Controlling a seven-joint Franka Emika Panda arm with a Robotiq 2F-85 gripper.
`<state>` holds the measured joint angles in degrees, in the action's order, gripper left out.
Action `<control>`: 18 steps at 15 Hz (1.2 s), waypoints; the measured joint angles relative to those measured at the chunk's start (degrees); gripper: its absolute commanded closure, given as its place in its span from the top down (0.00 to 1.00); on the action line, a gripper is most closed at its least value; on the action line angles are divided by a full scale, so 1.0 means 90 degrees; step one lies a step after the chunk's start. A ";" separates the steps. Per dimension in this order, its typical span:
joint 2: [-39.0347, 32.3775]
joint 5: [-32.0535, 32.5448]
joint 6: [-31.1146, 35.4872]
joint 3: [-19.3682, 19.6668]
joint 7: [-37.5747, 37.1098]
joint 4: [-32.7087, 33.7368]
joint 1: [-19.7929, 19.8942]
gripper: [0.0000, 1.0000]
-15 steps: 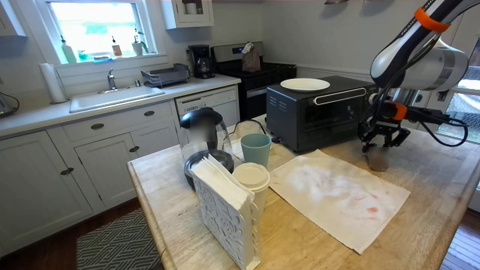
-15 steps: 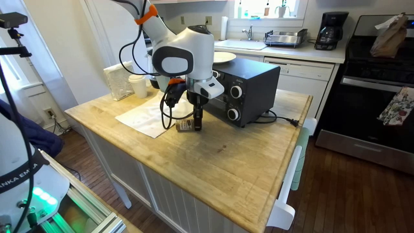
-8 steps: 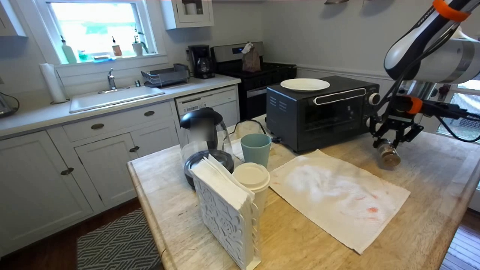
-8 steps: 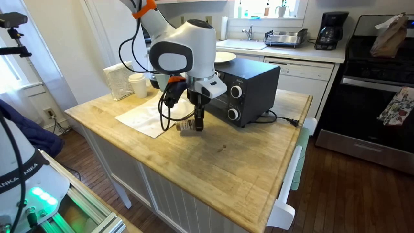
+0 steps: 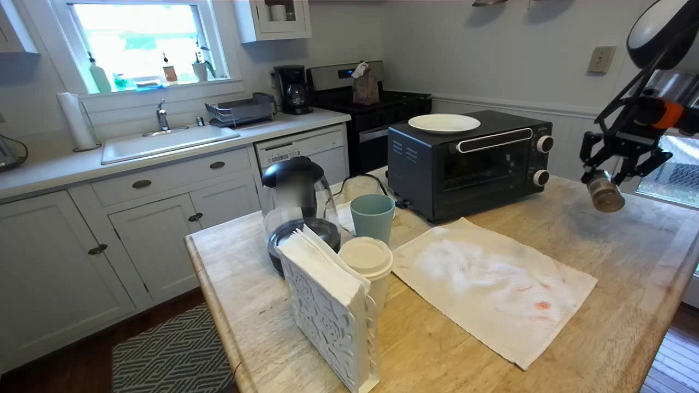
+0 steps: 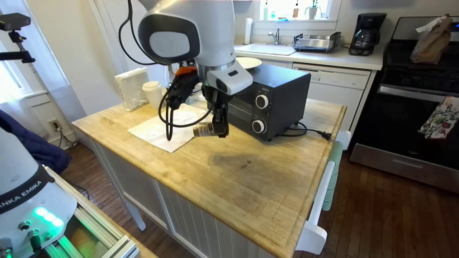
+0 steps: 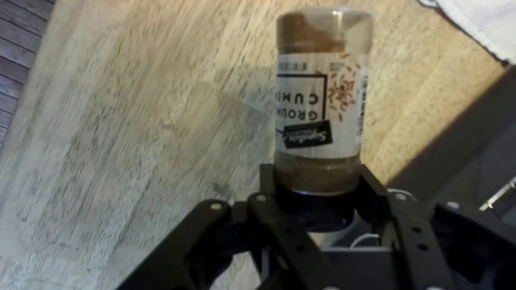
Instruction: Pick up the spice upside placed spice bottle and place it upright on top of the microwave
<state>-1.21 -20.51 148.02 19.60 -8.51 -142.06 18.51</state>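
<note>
Raised higher, the spice bottle (image 7: 322,100) hangs lengthwise near level, base away from the end effector (image 7: 316,177) pinching its cap end.

Btl. (image 7: 320,104) reads "Signature", "GROUN…", "CUMI…"; arm (image 6: 21,195), "ANKA EMIKA".

Gripper (image 5: 603,178), one: we list it as higher than a second ago and, in an exterior view, shifted clear of the two knobs (image 5: 545,144) on the microwave (image 5: 415,169).

Spice bottle (image 5: 608,200), one: raised along with it, from close over the tabletop (image 6: 272,200).

Arm (image 6: 217,32), one: we find it larger at the top of an exterior view, its upper length now cut off by the edge.

Wall plate (image 5: 601,59), one: newly uncovered.

Shadow (image 6: 231,160), one: we note it darker on the tabletop.
</note>
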 measured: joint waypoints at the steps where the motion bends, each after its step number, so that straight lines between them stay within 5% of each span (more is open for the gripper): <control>1: 0.0231 -0.0011 0.0180 0.0022 -0.0029 -0.0076 0.0018 0.25; 5: 0.1005 -0.0006 0.1358 -0.0072 -0.0243 -0.0422 0.0004 0.25; 6: 0.1135 0.0000 0.1723 -0.0121 -0.0320 -0.0504 0.0004 0.50; 15: 0.1333 0.0129 0.2218 -0.0236 -0.0419 -0.0653 0.0006 0.50; 16: 0.1333 0.0129 0.2218 -0.0236 -0.0419 -0.0654 0.0006 0.25; 18: 0.1330 0.0131 0.2218 -0.0235 -0.0418 -0.0655 0.0006 0.25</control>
<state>10.77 -19.33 167.98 17.48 -12.27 -147.96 18.56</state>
